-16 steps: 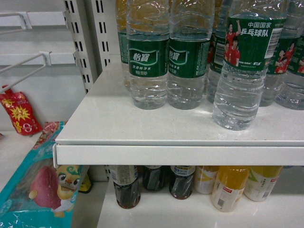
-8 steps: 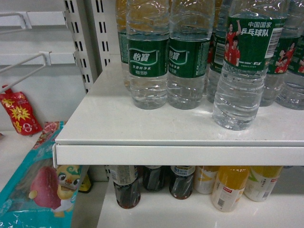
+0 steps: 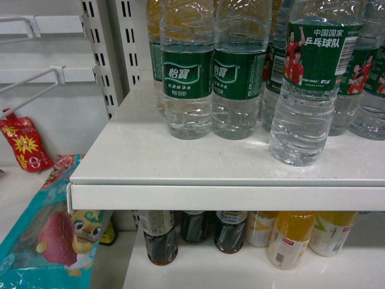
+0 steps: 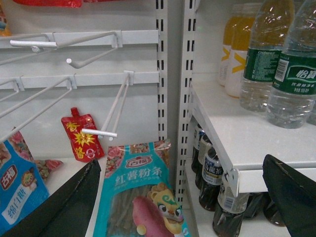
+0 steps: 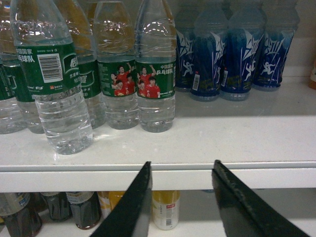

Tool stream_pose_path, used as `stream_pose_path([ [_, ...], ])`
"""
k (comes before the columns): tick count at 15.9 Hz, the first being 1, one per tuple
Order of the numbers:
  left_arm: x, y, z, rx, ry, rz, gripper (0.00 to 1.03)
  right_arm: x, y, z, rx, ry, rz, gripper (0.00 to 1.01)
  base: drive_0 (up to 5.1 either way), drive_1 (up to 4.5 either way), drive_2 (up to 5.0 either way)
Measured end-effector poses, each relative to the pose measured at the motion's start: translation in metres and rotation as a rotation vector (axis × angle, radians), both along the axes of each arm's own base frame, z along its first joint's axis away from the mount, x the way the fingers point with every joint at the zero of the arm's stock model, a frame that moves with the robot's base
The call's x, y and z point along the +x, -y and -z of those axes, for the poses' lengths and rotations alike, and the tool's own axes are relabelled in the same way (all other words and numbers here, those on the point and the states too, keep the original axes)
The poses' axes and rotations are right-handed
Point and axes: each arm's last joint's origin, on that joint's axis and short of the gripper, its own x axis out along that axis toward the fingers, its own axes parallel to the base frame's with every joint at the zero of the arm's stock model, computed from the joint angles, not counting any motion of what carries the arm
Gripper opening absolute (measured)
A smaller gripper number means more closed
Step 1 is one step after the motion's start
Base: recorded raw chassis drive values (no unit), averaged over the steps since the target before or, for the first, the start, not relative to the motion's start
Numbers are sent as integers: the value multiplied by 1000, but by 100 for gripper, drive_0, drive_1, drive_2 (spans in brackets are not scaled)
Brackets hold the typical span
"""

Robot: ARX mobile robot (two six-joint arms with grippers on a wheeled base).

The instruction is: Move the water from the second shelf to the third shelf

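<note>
Several water bottles with green labels stand on the white shelf (image 3: 228, 195). One water bottle (image 3: 307, 90) stands forward of the row, its label showing red-shirted players; the right wrist view has it at the left (image 5: 61, 98). Another water bottle (image 5: 155, 84) faces that camera with the players showing. My right gripper (image 5: 181, 163) is open and empty, its dark fingers level with the shelf's front edge, right of the forward bottle. My left gripper (image 4: 181, 160) is wide open and empty, low by the shelf's left upright. Neither gripper shows in the head view.
Blue drink bottles (image 5: 237, 49) stand right of the water. Below are dark tea bottles (image 3: 161, 238) and yellow drinks (image 3: 292, 238). Left of the shelving hang white wire hooks (image 4: 106, 118); a teal snack packet (image 4: 140, 197) and a red pouch (image 3: 24, 141) stand below them.
</note>
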Motion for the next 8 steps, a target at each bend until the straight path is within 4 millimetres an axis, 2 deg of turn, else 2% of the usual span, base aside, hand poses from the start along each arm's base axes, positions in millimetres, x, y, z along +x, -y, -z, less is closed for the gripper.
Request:
stream_pose_path([
  [4,0,0,0,0,0,0,98,0,0,0,0,0,0,86,0,0,0],
  [5,0,0,0,0,0,0,98,0,0,0,0,0,0,95,0,0,0],
  [8,0,0,0,0,0,0,98,0,0,0,0,0,0,100,0,0,0],
])
